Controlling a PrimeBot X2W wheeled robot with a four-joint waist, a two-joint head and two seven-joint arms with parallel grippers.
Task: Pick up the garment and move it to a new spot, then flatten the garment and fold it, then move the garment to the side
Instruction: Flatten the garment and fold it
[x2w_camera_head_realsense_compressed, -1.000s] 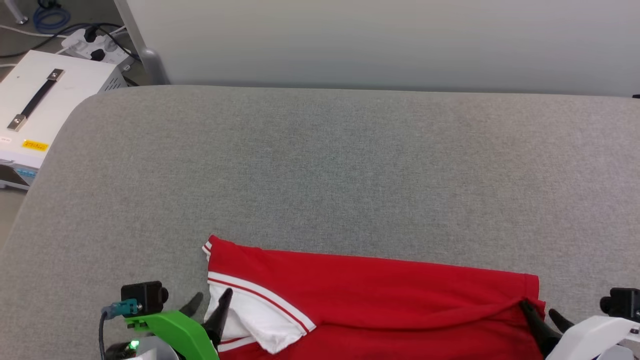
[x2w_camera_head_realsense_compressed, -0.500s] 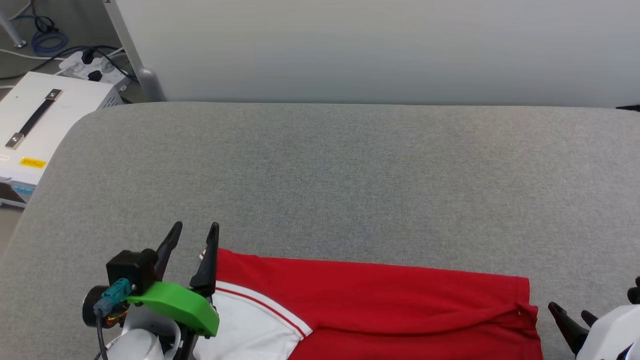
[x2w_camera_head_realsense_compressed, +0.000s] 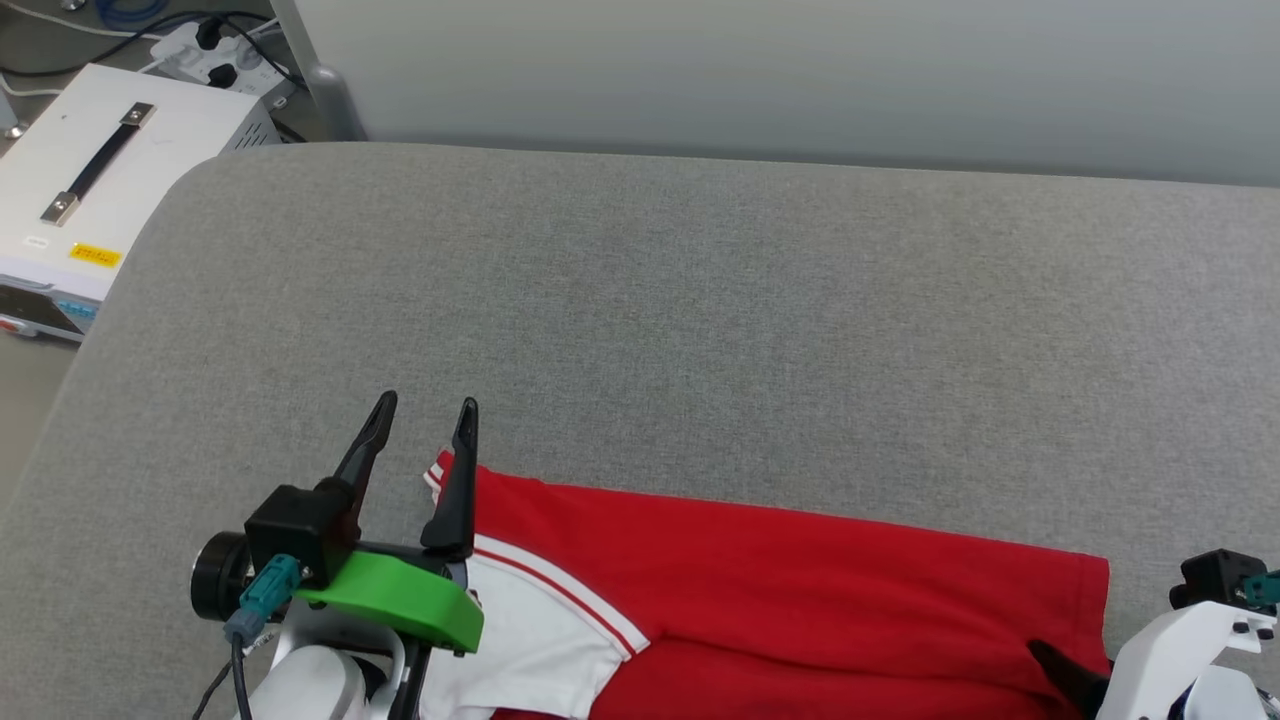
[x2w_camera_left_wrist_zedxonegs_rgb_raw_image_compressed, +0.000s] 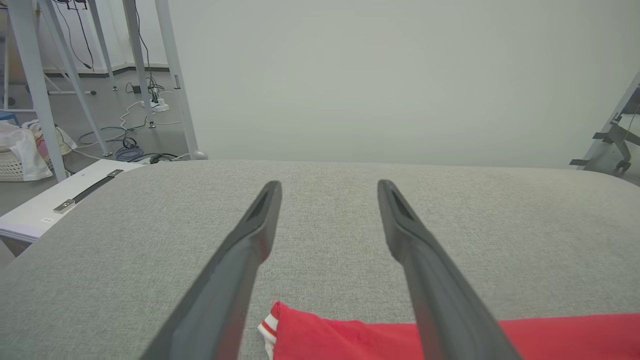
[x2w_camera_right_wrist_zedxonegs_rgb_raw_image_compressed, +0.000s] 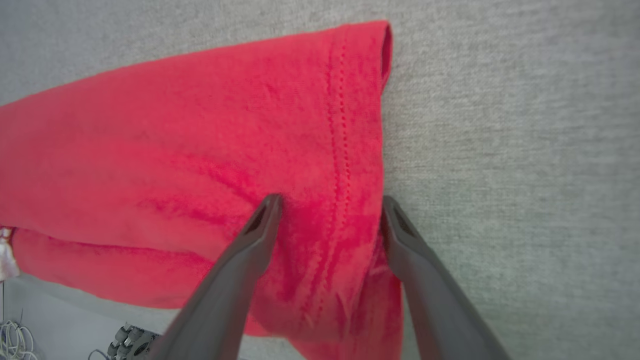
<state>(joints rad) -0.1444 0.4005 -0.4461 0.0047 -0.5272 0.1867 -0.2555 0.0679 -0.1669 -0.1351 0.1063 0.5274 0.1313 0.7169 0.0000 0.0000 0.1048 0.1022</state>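
Red jersey cloth, thin and soft, makes up the garment (x2w_camera_head_realsense_compressed: 800, 590). It lies folded into a long band along the bottom edge of the head view, from lower left of centre to the lower right. Its left end shows a white sleeve (x2w_camera_head_realsense_compressed: 545, 640) edged with red-and-white striped trim. Its right end is a straight hem with two rows of stitching, seen close in the right wrist view. It rests on a grey table (x2w_camera_head_realsense_compressed: 700, 300) covered in coarse woven fabric, with a rounded corner at the upper left.

At the lower left, the left gripper (x2w_camera_head_realsense_compressed: 427, 403) carries a glossy green plastic bracket (x2w_camera_head_realsense_compressed: 400, 600). Its two slim dark fingers stand wide apart with nothing between them, above the garment's striped corner.

In its own wrist view, the right gripper (x2w_camera_right_wrist_zedxonegs_rgb_raw_image_compressed: 330, 200) is likewise spread wide. One finger lies over the red cloth and the other at the hem edge, gripping nothing. Whether the tips touch the cloth I cannot tell.

Off the table at the upper left stands a white metal box (x2w_camera_head_realsense_compressed: 100, 190) with a black strap handle and a yellow label. A white power strip (x2w_camera_head_realsense_compressed: 215, 50) lies behind it.

At the left edge of the left wrist view, a pale basket (x2w_camera_left_wrist_zedxonegs_rgb_raw_image_compressed: 10, 167) holds bunched white and pink cloth.
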